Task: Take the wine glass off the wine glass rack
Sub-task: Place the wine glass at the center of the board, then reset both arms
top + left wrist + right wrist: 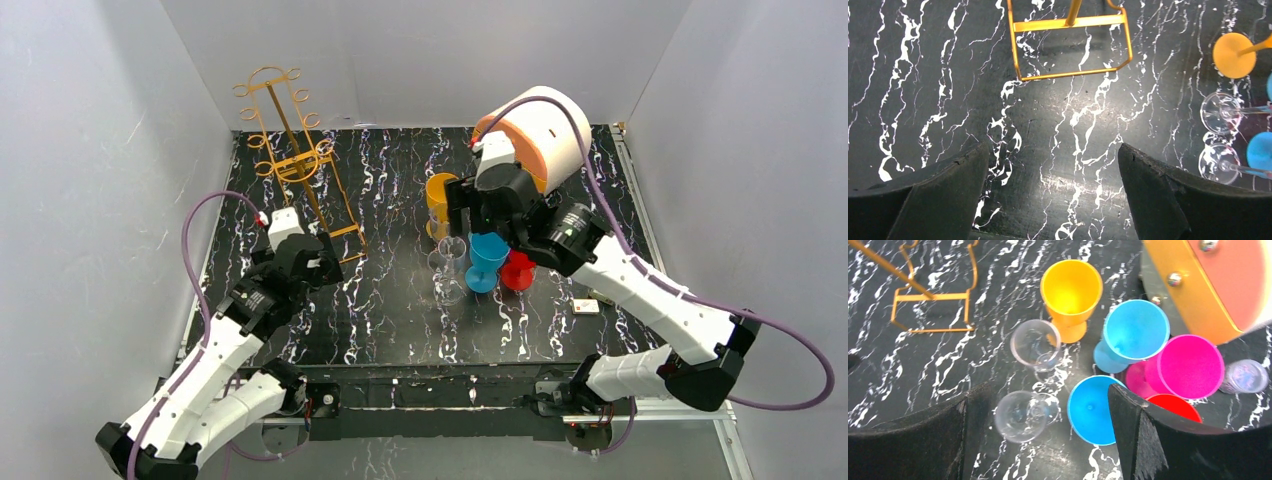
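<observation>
Closest to the lens: the black fingers (948,185) of the left gripper (1053,150), wide apart, holding nothing, over bare black table (923,75) with white streaks like marble.

Just ahead of them, the wire base of the wine glass rack (295,165). Gold-orange, tall and thin, with curly loops on top. Stands upright at the back left of the table, near the left wall.

Well apart from it, toward the middle, a clear wine glass (1035,342) on its foot, with a second clear wine glass (1020,416) just beside it. Above these two, the right gripper (1040,392), fingers spread wide, gripping nothing.

Packed close to the glasses: a yellow cup (1071,287), two blue cups (1136,329), a pink cup (1190,366) and a red cup (1173,406). Behind them, at the back right, a big orange and white round thing (535,130). Farther right, close together on the table, two small tan boxes (587,306).

All around, plain pale grey walls (100,150) on three sides.
</observation>
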`<state>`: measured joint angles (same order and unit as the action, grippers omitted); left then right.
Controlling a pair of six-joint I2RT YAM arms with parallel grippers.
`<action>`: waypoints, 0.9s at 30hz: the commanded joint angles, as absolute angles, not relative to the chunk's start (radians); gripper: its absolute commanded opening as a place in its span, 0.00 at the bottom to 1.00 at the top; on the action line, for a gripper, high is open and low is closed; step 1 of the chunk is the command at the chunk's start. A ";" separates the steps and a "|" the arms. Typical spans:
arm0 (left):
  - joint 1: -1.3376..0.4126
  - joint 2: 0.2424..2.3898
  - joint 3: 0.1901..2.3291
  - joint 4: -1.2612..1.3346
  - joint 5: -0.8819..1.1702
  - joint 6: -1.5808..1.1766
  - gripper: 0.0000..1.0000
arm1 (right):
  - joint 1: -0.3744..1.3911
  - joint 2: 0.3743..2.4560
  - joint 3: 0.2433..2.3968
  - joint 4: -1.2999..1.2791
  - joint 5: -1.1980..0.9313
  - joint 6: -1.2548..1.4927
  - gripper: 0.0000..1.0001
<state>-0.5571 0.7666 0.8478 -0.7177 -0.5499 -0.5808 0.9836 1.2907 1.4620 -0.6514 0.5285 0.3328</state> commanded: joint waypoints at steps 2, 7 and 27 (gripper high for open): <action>-0.551 0.774 0.771 -0.674 -0.613 -0.751 0.98 | 0.849 1.216 1.438 -0.626 0.489 0.287 0.94; -0.548 0.746 0.721 -0.657 -0.698 -0.860 0.98 | 0.699 1.229 1.488 -0.702 0.472 0.215 0.96; -0.197 0.864 0.800 -0.642 -0.666 -0.548 0.98 | 0.535 1.263 1.493 -0.732 0.291 0.117 0.99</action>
<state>-0.2947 0.8383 0.7570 -0.6544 -0.7177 -0.6044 0.5808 1.2194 1.4353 -0.7101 0.3286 0.1478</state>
